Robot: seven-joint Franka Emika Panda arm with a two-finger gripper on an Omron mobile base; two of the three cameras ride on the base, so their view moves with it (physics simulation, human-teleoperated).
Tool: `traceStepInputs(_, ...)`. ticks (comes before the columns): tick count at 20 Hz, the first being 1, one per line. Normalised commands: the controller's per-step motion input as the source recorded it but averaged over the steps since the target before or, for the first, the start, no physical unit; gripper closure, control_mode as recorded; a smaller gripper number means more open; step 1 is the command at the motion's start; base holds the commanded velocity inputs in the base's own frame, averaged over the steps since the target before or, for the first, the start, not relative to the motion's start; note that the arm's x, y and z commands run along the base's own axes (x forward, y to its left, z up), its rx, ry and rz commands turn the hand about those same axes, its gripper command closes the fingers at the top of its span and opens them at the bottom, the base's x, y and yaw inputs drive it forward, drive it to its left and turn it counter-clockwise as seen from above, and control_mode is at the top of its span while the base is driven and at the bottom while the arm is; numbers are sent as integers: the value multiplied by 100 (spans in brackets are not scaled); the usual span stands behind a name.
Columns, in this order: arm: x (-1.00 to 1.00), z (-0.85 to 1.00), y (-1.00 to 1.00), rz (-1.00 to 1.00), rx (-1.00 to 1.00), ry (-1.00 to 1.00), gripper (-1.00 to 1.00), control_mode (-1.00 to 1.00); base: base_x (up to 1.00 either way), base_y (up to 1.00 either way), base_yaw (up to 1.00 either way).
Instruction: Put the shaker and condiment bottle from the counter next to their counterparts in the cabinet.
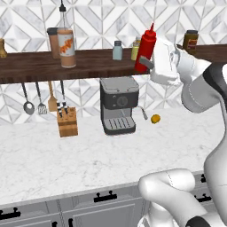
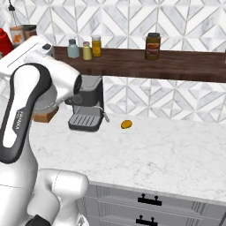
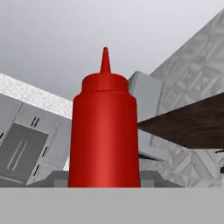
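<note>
My gripper (image 1: 143,63) is shut on the lower body of the red condiment bottle (image 1: 146,46), which it holds upright at the front edge of the dark wooden cabinet shelf (image 1: 88,64). In the hand view the bottle (image 3: 105,131) stands close up with its nozzle pointing up. On the shelf, the pale yellow-olive shaker (image 2: 87,51) stands right beside the blue-grey shaker (image 2: 73,48). The tall orange-labelled bottle (image 1: 66,44) stands farther left on the shelf. The red bottle (image 2: 3,42) also peeks in at the left edge of the right base view, beside my arm.
A deeper yellow jar (image 2: 96,46) and a brown jar (image 2: 152,46) also stand on the shelf. Below it are a coffee machine (image 1: 119,105), a knife block (image 1: 67,122), hanging utensils (image 1: 40,99) and a small yellow fruit (image 1: 155,118) on the marble counter (image 1: 88,155).
</note>
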Motion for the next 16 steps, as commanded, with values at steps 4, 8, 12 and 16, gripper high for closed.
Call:
traceStepInputs(4, 0, 0, 3, -33, 0, 1, 100, -100, 0, 0, 0)
traceStepInputs(8, 0, -1, 3, -27, 0, 14, 100, -100, 0, 0, 0)
traceStepInputs(12, 0, -8, 0, -19, 0, 19, 100, -100, 0, 0, 0)
traceStepInputs(16, 38, -1, 0, -8, 0, 17, 100, -100, 0, 0, 0)
